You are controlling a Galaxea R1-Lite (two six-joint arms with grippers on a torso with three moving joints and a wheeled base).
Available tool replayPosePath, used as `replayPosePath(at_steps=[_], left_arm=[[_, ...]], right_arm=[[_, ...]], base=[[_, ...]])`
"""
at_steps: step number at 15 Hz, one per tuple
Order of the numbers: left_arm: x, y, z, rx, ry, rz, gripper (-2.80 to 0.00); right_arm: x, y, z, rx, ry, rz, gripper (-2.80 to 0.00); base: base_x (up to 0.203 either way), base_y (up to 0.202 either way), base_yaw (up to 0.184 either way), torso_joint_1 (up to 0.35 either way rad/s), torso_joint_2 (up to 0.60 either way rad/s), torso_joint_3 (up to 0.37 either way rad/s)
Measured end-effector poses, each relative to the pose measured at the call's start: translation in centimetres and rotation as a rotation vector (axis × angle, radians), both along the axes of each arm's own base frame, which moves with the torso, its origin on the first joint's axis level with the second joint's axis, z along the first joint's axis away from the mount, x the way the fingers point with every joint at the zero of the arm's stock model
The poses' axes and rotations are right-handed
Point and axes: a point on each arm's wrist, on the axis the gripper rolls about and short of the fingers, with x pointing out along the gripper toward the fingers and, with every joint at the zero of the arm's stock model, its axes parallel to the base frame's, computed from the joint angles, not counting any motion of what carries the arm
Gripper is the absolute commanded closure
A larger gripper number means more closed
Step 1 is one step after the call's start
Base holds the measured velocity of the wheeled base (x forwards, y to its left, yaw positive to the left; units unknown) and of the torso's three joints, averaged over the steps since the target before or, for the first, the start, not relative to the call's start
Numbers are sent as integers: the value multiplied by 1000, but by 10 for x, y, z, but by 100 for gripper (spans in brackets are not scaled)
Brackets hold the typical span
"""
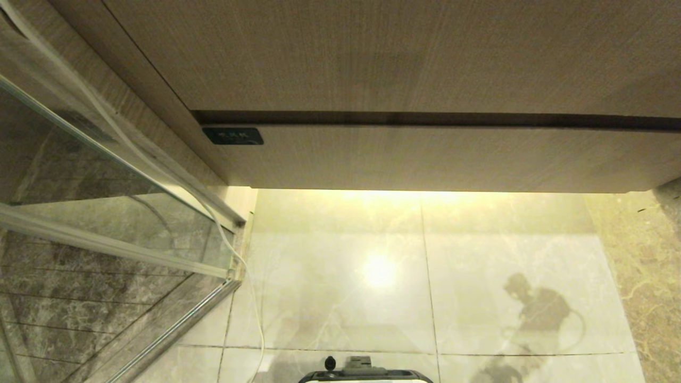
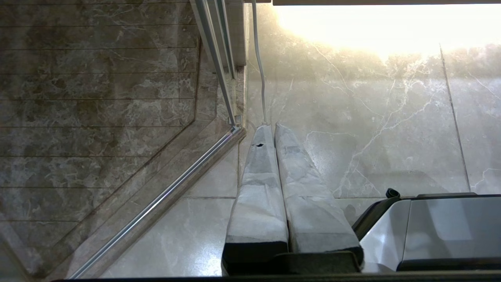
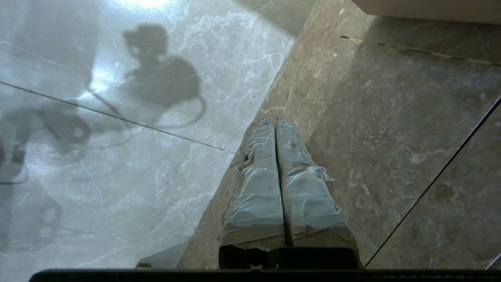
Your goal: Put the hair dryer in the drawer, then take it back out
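One drawer [image 1: 441, 157], pushed in flush: light wood grain, no handle, one small dark label [image 1: 232, 136] at its left end. One taller plain panel [image 1: 404, 53] sits directly above it, a dark gap between the two. The hair dryer is not visible from any camera; its place cannot be told.

Two grippers. Left gripper [image 2: 273, 127] hangs over the pale floor beside the robot's base [image 2: 430, 231], its two wrapped fingers pressed together, holding nothing. Right gripper [image 3: 274, 122] is over the seam between pale tile and brown stone [image 3: 391, 137], fingers likewise closed and empty.

One white cable [image 1: 250, 287] trails down along the glass shower partition [image 1: 96, 175].

Floor [image 1: 479, 276]: glossy pale marble tile, lit by a warm glow under the cabinet. Darker marble behind the glass.
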Motion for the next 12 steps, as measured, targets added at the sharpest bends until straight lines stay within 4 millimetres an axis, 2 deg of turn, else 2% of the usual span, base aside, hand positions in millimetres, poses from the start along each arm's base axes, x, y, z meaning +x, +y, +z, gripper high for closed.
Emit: replayPosePath(at_steps=[2,6,8,10,12], left_arm=[[0,0,0,0,0,0,0],[0,0,0,0,0,0,0],[0,0,0,0,0,0,0],[0,0,0,0,0,0,0],[0,0,0,0,0,0,0]], right_arm=[[-4,12,5,-14,-15,27,0],[-23,54,9,-53,-75,129,0],[-41,84,-4,-8,-93,196,0],[-65,117,-22,121,-126,271,0],[-95,140,-41,271,-184,323,0]], base=[[0,0,0,0,0,0],[0,0,0,0,0,0],[0,0,0,0,0,0],[0,0,0,0,0,0],[0,0,0,0,0,0]])
